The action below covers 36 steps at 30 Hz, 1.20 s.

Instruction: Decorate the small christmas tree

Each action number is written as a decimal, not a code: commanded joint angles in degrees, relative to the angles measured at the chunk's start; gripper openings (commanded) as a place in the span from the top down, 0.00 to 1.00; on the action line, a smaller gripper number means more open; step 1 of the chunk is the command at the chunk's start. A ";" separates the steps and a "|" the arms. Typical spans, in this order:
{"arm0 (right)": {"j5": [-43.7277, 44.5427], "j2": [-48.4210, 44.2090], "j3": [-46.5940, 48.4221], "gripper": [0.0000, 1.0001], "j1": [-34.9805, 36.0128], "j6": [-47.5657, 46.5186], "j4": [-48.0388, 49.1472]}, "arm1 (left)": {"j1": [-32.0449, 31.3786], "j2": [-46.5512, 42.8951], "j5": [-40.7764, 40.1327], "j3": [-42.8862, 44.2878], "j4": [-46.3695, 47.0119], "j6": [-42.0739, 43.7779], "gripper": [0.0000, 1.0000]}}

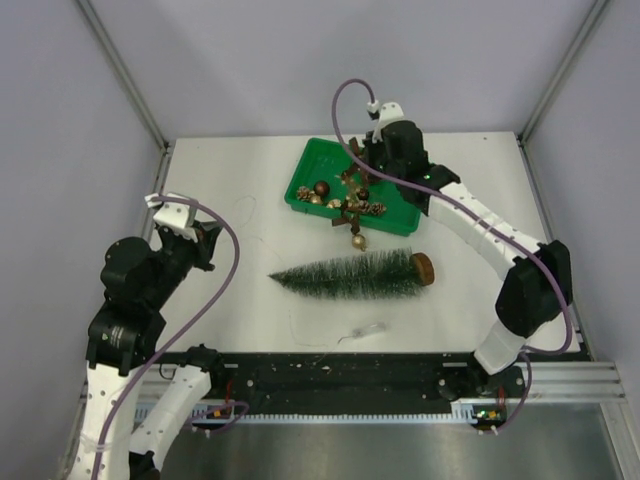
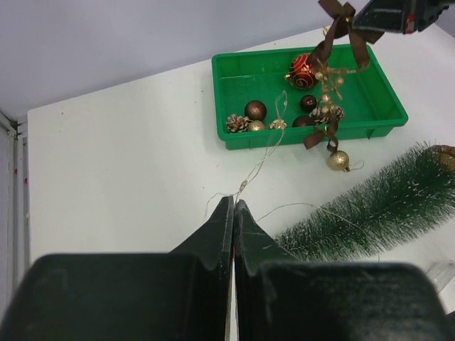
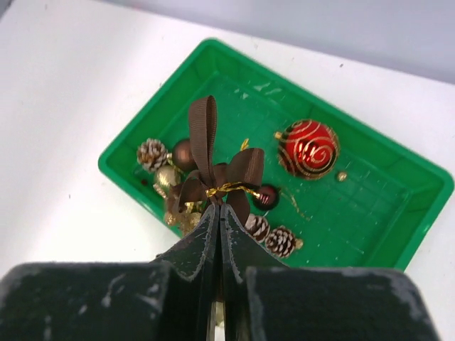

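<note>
Ribbon garland (image 3: 213, 160) hangs pinched in my right hand (image 3: 219, 208) over the green tray (image 1: 298, 188); my left hand (image 2: 233, 206) is pressed together. Its dangling bauble (image 1: 358, 242) could snag the small christmas tree (image 1: 350, 272) lying sideways on the desk (image 1: 220, 300).

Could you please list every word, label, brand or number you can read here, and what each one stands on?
None: no readable text shows in any view.
The green tray, the red ball, the small christmas tree and the brown ribbon ornament pinched in the right hand carry no lettering.
The coloured spots low in the top view are too small to read.
</note>
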 commanded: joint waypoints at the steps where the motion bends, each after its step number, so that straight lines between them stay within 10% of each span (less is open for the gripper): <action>1: -0.17 -2.93 6.06 1.00 -3.35 1.92 4.01 | 0.21 -0.54 -0.25 0.08 3.16 0.68 0.99; 13: 1.67 2.24 13.09 0.96 -9.16 4.73 -0.29 | 0.21 -0.89 -0.25 -0.45 3.25 1.03 0.99; 17: 1.93 3.13 10.30 0.34 -8.81 5.26 -4.25 | 0.21 -1.15 -0.07 -0.36 3.25 0.94 0.99; 20: 4.83 -0.20 4.41 0.16 -6.44 3.42 -3.47 | 0.21 -1.06 0.02 -0.36 3.25 1.29 0.99; 36: -0.17 -3.20 -18.28 0.19 6.04 7.46 -2.85 | 0.21 -1.68 0.02 -0.80 3.42 0.77 0.99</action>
